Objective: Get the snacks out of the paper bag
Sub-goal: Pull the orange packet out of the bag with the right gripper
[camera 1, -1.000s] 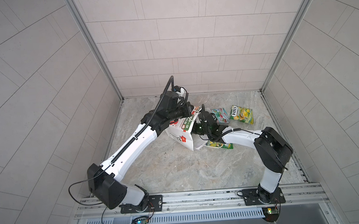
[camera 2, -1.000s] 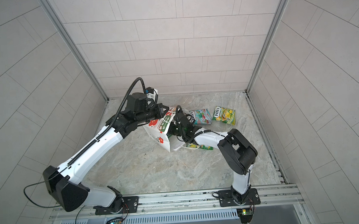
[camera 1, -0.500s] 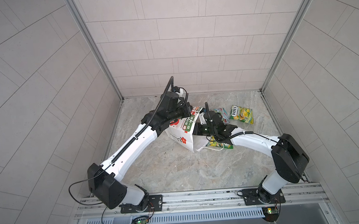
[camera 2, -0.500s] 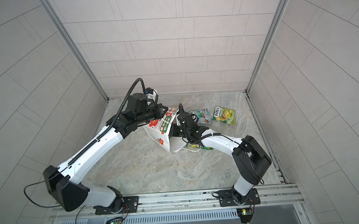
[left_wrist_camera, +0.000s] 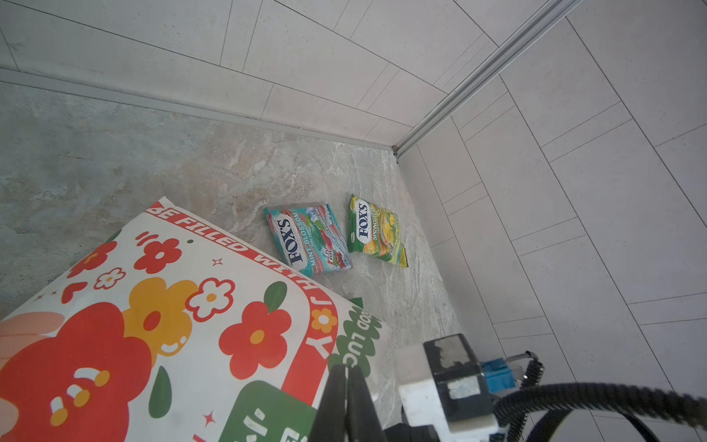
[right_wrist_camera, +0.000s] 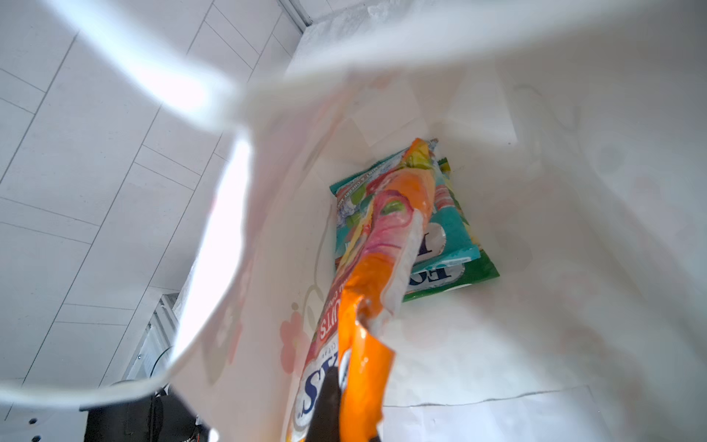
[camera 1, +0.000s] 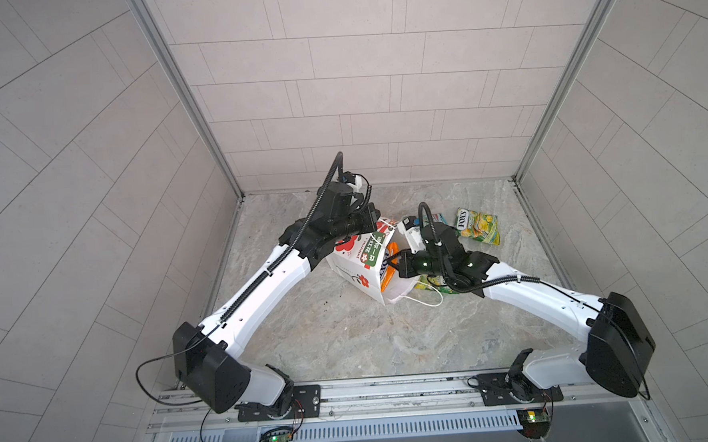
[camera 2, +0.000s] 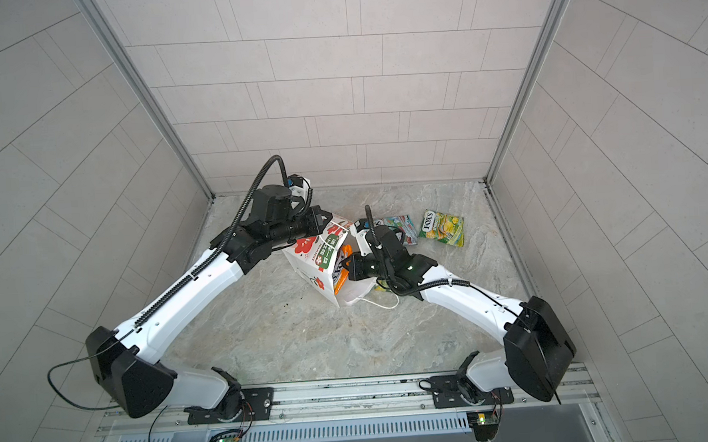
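1. My left gripper (left_wrist_camera: 347,373): clenched on an edge of the paper bag (camera 1: 357,267). The bag lies tipped, with its mouth toward my right gripper (camera 1: 393,265).
2. My right gripper: clamped on the orange packet (right_wrist_camera: 367,298) at the bag's mouth. The packet runs ahead of my fingertips into the bag.
3. Deeper in, past that packet's far end: inner teal packet (right_wrist_camera: 453,225), lying over inner green packet (right_wrist_camera: 476,275).
4. Ahead of my left gripper, beyond the bag, on the floor (camera 1: 350,338): loose teal packet (left_wrist_camera: 308,239) and loose yellow-green packet (left_wrist_camera: 377,231), side by side and just apart.
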Robot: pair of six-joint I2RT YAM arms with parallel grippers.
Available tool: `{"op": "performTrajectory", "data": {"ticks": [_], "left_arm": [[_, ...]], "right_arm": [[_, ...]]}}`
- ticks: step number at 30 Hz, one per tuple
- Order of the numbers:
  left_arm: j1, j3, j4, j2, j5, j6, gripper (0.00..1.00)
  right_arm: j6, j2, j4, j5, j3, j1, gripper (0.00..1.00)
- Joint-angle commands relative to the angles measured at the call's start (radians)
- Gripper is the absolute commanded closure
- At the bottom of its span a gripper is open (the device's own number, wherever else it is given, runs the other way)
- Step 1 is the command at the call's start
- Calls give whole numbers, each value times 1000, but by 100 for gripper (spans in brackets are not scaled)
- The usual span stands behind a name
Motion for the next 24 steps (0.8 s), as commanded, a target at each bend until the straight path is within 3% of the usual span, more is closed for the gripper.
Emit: {"op": "performTrajectory", "data": {"ticks": [1, 24], "left_arm": [[-4, -10, 12, -17, -8, 6, 100], [-4, -18, 24, -13, -12, -5, 100]], "right_arm": [[-63, -83, -29, 6, -1, 0, 100], [-120, -351, -200, -28, 74, -61, 100]]}}
